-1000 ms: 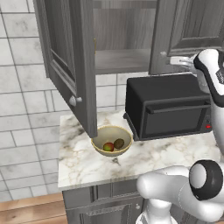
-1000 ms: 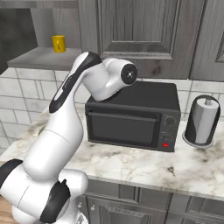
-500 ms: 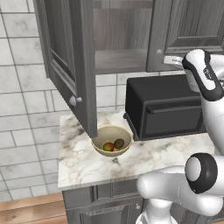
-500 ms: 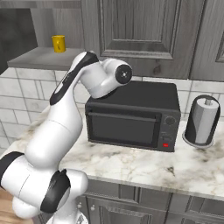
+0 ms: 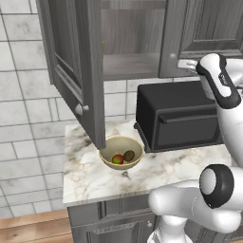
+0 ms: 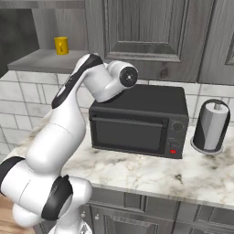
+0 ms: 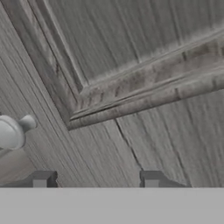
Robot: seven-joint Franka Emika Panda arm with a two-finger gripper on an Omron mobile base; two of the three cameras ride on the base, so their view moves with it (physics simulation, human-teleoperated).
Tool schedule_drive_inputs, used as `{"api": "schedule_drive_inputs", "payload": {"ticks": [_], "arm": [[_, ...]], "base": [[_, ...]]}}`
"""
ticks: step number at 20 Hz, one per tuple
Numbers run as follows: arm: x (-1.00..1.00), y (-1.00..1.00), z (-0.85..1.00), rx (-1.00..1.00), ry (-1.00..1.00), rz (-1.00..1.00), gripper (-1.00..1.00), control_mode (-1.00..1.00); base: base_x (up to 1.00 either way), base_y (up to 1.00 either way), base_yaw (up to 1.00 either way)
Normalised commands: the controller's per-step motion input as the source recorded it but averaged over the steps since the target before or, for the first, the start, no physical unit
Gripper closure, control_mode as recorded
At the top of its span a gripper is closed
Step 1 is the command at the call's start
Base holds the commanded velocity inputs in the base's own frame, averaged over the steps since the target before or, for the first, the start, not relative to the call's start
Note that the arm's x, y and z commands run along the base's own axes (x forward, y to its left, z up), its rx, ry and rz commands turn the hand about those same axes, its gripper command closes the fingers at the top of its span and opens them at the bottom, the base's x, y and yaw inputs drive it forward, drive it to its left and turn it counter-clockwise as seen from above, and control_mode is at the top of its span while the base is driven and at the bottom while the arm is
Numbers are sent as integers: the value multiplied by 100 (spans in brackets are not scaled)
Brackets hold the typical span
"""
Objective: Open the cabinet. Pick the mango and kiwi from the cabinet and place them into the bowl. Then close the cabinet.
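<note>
The dark grey cabinet (image 5: pixel 71 61) has its left door swung out over the counter, and its right door (image 5: pixel 209 28) is flat and shut. Under the open door, the tan bowl (image 5: pixel 121 151) holds the red and yellow-green mango (image 5: pixel 117 159) and the brown kiwi (image 5: pixel 129 155). My gripper (image 5: pixel 183 62) is up at the right door's lower left corner, by its round knob (image 5: pixel 172 56). In the hand view the door panel (image 7: pixel 131 65) is very close. My gripper (image 7: pixel 96 180) is open there, with nothing between the fingertips (image 7: pixel 151 178). The knob (image 7: pixel 12 131) lies left of both.
A black toaster oven (image 5: pixel 178 118) stands on the marble counter (image 5: pixel 85 175) right of the bowl, below my hand. A yellow mug (image 6: pixel 61 45) sits on the open shelf. A paper towel roll (image 6: pixel 212 125) stands right of the oven.
My hand has moved in with the right door, pushing it from slightly open to shut. The bowl, the fruit and the open left door have not moved.
</note>
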Motion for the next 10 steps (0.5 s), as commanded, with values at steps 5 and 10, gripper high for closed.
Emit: {"api": "schedule_drive_inputs", "payload": {"ticks": [5,10], "arm": [[-14,0,12,0,-1,0,-100,-100],[-42,0,21,0,-4,0,-100,-100]], "base": [[0,0,0],[0,0,0]]}}
